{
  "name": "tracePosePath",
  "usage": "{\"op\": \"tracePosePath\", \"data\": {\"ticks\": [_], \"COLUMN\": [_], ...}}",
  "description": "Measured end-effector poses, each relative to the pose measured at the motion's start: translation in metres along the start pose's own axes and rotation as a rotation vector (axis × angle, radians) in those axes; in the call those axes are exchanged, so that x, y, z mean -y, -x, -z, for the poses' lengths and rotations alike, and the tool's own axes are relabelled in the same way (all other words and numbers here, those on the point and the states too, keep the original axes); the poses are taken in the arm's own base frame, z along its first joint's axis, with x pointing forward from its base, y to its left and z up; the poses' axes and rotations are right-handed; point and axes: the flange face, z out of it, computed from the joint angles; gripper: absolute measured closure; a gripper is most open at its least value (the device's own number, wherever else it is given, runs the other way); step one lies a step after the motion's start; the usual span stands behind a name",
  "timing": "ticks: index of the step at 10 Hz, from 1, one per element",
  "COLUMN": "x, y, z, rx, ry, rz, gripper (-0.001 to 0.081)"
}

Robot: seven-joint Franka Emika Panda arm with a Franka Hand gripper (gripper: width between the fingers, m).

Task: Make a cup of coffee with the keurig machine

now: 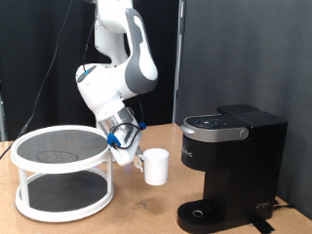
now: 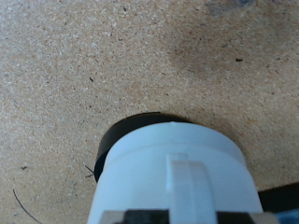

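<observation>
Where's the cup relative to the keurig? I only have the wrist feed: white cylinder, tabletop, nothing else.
Observer: The cup is to the exterior view's left of the keurig machine, not on its drip base.
Operator: Gripper?
Observer: The gripper is at the cup's handle side. It's gripping.
Operator: Lid?
Observer: The machine's lid is down.
Operator: Anything else close?
Observer: A round two-tier rack stands on the cup's other side.

A white two-tier round rack (image 1: 63,174) with dark mesh shelves stands at lower left on the speckled wooden desk (image 1: 146,210); black curtain (image 1: 244,49) behind.
</observation>
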Motion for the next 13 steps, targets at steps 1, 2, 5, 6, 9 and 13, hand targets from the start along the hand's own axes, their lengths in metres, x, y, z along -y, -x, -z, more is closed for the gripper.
{"op": "tracePosePath", "data": {"ticks": [1, 2, 5, 6, 9, 13], "x": [0.002, 0.004, 0.003, 0.001, -0.009, -0.023], "y": [0.0, 0.0, 0.004, 0.007, 0.016, 0.027], "z": [-0.008, -0.015, -0.036, -0.042, -0.058, -0.069], "rx": [0.0, 0.001, 0.02, 0.028, 0.041, 0.057], "ry": [-0.005, -0.008, 0.003, 0.004, 0.013, 0.032], "rz": [0.005, 0.009, 0.009, 0.011, 0.02, 0.034], "gripper": [0.0803, 0.0803, 0.0803, 0.0803, 0.0803, 0.0803]}}
